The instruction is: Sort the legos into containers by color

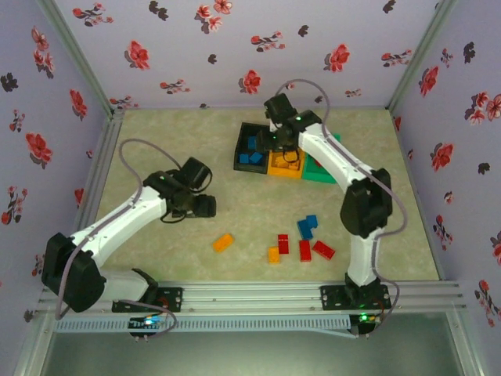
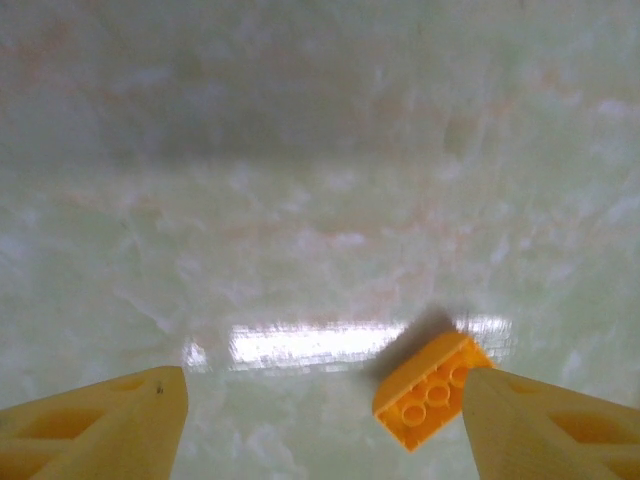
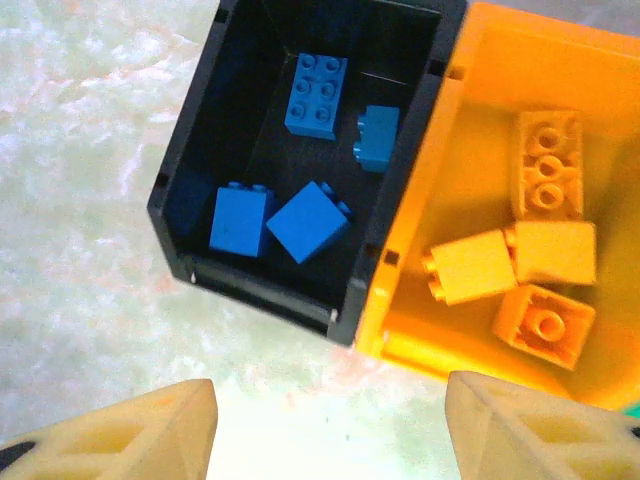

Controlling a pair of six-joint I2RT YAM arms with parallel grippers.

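Legos (image 3: 316,93) sit in black bin (image 3: 198,130) and orange bin (image 3: 470,110), upper frame, bare table (image 3: 80,200) left; my left gripper (image 2: 327,395) and right gripper (image 3: 330,395) gape empty.

Open at far left, crowded at far centre and near right.
Free to pass over bare tabletop (image 1: 164,137) at far left and along the strip between bins and loose legos (image 1: 304,251). Blocked at far centre by black bin (image 1: 239,153), orange bin (image 1: 285,174) and green bin (image 1: 319,175), under the outstretched right arm (image 1: 338,166). Barred near left by left arm (image 1: 125,221). Inside the spread left tool (image 2: 325,400), crowded on one side by an orange brick (image 2: 428,392).
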